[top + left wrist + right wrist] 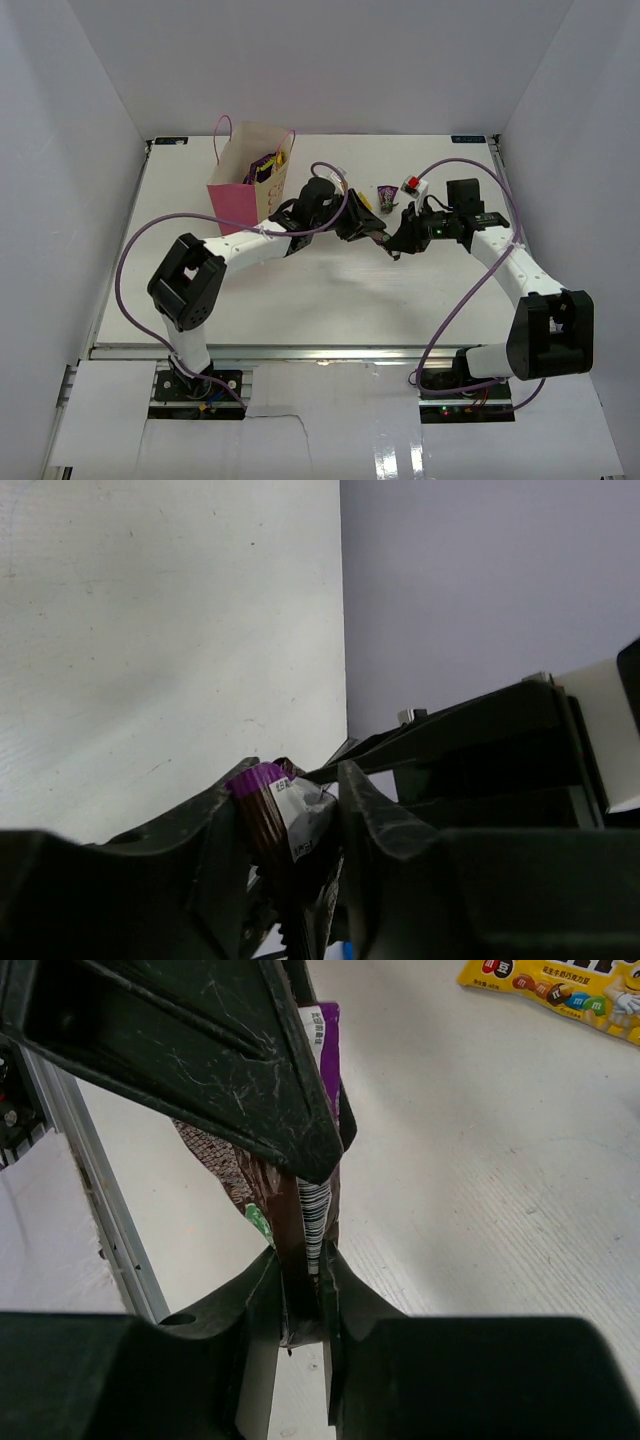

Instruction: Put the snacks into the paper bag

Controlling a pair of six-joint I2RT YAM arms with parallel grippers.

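White bench (300, 310) between plain white walls: above its middle the dark brown bar (305, 1215) is held off the surface by both arms. The left tool (290, 805) is pinched narrow on its purple end and the right tool (300, 1295) is pinched narrow on the other end. Beyond them lie a tiny purple wrapper (386, 196) and a yellow candy packet (548, 982). Far left, the pink paper bag (233, 205) stands upright with a purple chip bag (266, 166) inside.

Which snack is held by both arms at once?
The dark brown, purple-ended bar, clamped by the left gripper and the right gripper; the yellow candy packet and tiny purple wrapper lie loose.
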